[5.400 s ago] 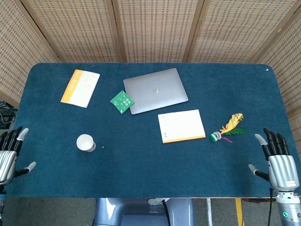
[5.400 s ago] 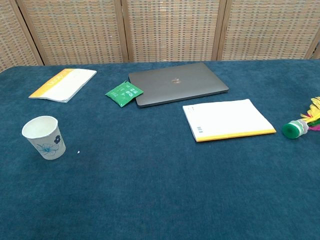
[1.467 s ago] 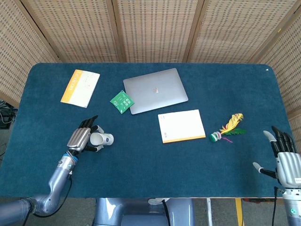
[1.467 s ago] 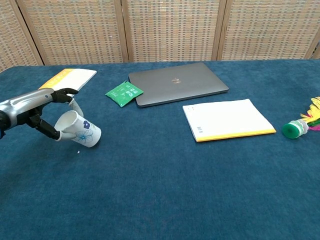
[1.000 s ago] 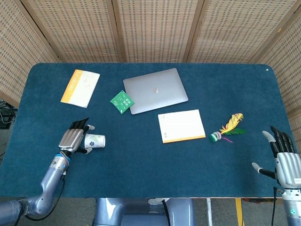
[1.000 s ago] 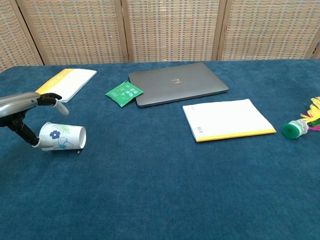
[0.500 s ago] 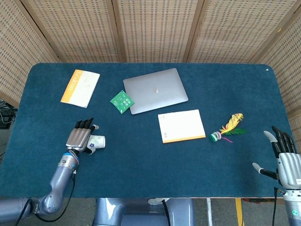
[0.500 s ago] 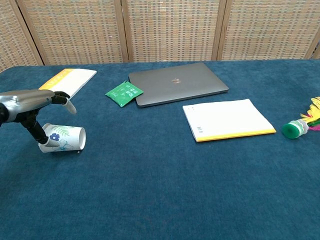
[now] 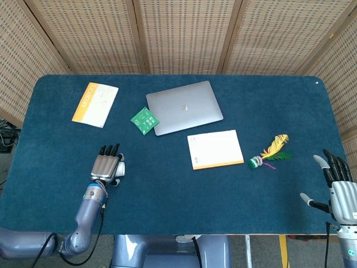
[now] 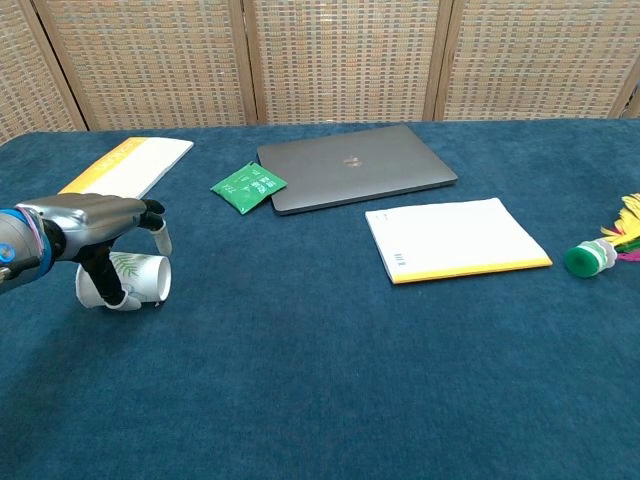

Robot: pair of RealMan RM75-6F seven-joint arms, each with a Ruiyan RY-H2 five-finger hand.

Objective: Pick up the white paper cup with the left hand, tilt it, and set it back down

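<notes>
The white paper cup (image 10: 141, 278) with a blue flower print lies on its side on the blue tablecloth, mouth facing left. My left hand (image 10: 95, 222) is low around it, tilted, with the fingers curving down on the cup's far side. The thumb curves down across the cup's side and touches it. In the head view the left hand (image 9: 106, 166) covers nearly all of the cup (image 9: 120, 167); only a sliver shows at its right side. My right hand (image 9: 338, 190) stays at the table's near right corner, fingers spread, holding nothing.
A closed grey laptop (image 9: 184, 107) and a green packet (image 9: 144, 120) lie at the back centre. A white notebook with a yellow edge (image 9: 215, 149) is in the middle, an orange-and-white booklet (image 9: 95, 104) at back left, and a feathered shuttlecock (image 9: 269, 152) at right.
The cup, held tilted 1.5 s ago, came down onto its side. Since then my left hand has shifted right over it, and the cup has stayed lying down.
</notes>
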